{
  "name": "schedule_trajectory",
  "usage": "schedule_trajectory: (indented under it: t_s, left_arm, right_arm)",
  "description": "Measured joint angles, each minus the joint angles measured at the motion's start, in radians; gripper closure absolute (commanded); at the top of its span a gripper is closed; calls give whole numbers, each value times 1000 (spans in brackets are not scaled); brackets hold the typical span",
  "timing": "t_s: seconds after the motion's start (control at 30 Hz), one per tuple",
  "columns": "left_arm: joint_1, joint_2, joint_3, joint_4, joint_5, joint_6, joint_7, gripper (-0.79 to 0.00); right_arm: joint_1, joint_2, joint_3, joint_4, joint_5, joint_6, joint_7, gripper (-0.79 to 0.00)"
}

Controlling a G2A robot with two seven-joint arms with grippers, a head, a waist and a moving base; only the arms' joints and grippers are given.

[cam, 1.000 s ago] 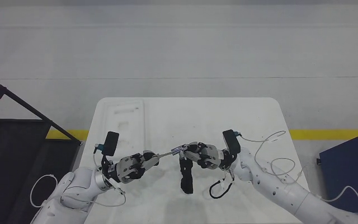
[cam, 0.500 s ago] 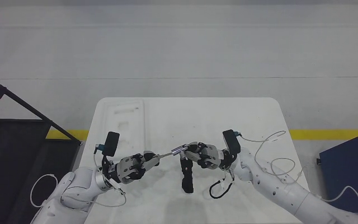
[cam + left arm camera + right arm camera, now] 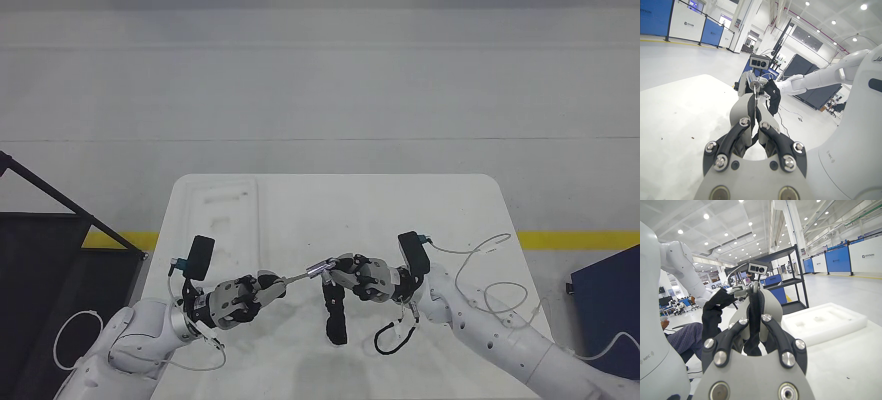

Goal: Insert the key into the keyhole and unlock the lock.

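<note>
On the white table (image 3: 450, 210), a white foam tray (image 3: 225, 212) with shallow pockets lies at the far left corner, its near end reaching toward the left arm. Nearer the front, the left claw (image 3: 272, 285) is held above the table with its fingers (image 3: 738, 111) pressed together on the flat end of the key (image 3: 295, 276). The key's thin metal blade (image 3: 755, 94) sticks out past the fingertips and points to the right. Its tip meets the round silver face of the lock (image 3: 754, 83) at the keyhole; how far in it sits I cannot tell.

The lock (image 3: 318, 267) is off the table, between the two claws. The right claw (image 3: 338, 272) is closed on it from the right. In the right wrist view its fingers (image 3: 770, 306) are clamped tight, with black cloth squeezed between them and the lock's metal end (image 3: 751, 288) at their tips. A black cloth sleeve (image 3: 335, 322) hangs from the lock down toward the table. Just right of it, a black loop of cord (image 3: 392, 340) hangs from the right arm's wrist
</note>
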Motion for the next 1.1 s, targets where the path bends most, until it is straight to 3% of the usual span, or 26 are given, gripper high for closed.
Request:
schedule_trajectory:
  t_s: [0.67, 1.1]
  left_arm:
    - [1, 3, 3, -21, 59, 20, 15, 0]
    - [-5, 18, -35, -39, 89, 27, -68, 0]
  right_arm:
    - [0, 0, 0, 0, 0, 0, 0, 0]
    - [0, 0, 0, 0, 0, 0, 0, 0]
